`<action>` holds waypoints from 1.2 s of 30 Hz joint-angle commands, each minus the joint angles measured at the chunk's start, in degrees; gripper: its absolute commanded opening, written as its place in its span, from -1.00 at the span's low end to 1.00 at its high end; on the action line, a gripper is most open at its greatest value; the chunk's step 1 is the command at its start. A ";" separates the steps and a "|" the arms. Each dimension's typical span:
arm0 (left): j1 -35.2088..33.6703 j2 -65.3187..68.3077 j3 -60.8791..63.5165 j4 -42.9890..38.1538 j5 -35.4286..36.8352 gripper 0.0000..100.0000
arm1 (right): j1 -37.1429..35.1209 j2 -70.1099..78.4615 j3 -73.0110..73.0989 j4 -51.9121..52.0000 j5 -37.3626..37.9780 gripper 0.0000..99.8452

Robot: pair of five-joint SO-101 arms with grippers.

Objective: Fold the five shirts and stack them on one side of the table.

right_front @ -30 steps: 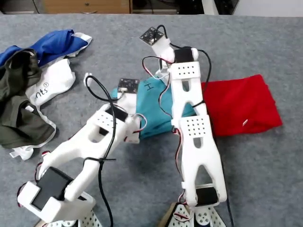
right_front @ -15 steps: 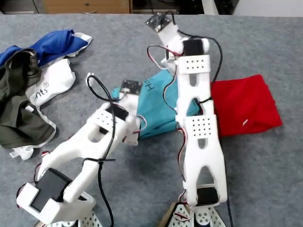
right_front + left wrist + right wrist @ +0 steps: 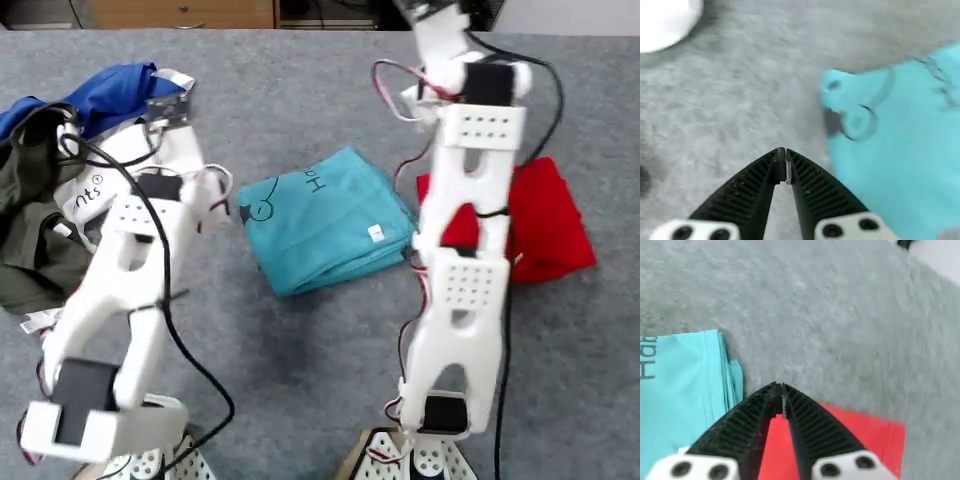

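A folded teal shirt lies in the middle of the grey table, with a folded red shirt to its right, partly behind my right arm. Blue, white and dark olive shirts lie crumpled at the far left. My left gripper is shut and holds nothing; it hangs over bare carpet just left of the teal shirt. My right gripper is also shut with nothing in it, raised above the red shirt's far edge, beside the teal shirt's corner.
Grey carpet covers the table, with open room in front of the teal shirt and behind it. Wooden furniture stands beyond the far edge. Loose cables hang from both arms.
Both arms have left the teal shirt. The left arm swung left toward the pile, and the right arm rose and went back and to the right. The folded teal shirt now lies uncovered.
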State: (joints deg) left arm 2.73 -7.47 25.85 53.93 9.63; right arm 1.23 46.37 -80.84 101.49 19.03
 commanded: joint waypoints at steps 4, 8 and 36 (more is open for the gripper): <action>-5.98 9.71 -2.64 -6.77 0.18 -0.96 | 2.07 -23.52 29.23 0.97 -1.14 -0.98; -6.42 15.52 -3.34 -10.02 0.18 -0.96 | 0.04 -33.63 50.33 0.97 -1.14 -0.98; -8.18 16.48 -5.63 -10.20 0.09 -0.96 | -11.38 -30.46 77.49 -9.93 -40.00 -0.38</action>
State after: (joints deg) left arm -5.19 9.32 23.03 44.35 9.63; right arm -9.05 15.52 -3.38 91.82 -18.77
